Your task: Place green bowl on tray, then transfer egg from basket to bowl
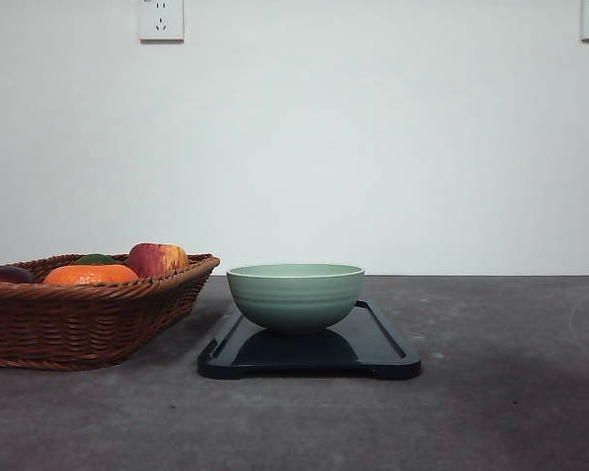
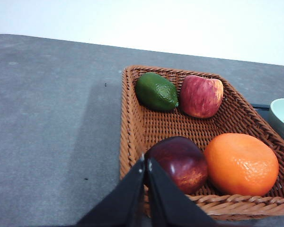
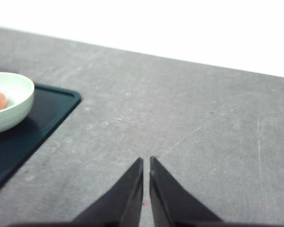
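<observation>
A: We see the basket (image 2: 132, 127) as brown woven wicker, rough, with a braided rim.

B: We agree. The tray (image 1: 383, 343) looks like glossy black plastic to us; it mirrors the green bowl (image 1: 294, 294), which seems smooth glazed ceramic with faint ridges.

A: And we read the counter (image 1: 510, 392) as matt, dark grey, faintly scuffed.

A plain white wall (image 1: 373, 147) rises behind a dark grey desk (image 1: 510, 392). Two white power sockets (image 1: 161, 20) sit high on it, under even light
</observation>
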You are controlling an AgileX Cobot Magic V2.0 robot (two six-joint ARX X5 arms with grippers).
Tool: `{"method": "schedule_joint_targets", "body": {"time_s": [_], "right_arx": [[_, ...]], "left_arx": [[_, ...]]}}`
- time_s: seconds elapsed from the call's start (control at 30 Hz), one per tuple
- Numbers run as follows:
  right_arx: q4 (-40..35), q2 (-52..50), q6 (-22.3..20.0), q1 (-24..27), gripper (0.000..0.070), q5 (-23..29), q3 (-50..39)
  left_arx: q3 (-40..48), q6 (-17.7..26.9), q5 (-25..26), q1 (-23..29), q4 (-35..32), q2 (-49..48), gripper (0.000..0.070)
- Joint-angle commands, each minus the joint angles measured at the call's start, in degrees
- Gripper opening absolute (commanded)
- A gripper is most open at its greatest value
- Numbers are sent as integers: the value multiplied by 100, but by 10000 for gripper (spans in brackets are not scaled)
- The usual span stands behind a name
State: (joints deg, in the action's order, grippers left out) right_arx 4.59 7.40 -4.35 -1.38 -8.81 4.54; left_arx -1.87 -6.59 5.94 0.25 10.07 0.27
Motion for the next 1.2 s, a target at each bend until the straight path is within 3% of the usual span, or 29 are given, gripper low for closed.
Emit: {"method": "schedule_joint_targets", "body": {"time_s": [0.0, 0.13, 1.17], "right_arx": [[-141, -329, 228, 60, 15, -1, -222], [184, -725, 313, 136, 15, 73, -385], [127, -719, 392, 141, 15, 137, -383]], "left_arx": [[109, 101, 4, 11, 44, -2, 0], [107, 101, 4, 11, 40, -2, 0], [107, 101, 4, 11, 48, -2, 0]]}}
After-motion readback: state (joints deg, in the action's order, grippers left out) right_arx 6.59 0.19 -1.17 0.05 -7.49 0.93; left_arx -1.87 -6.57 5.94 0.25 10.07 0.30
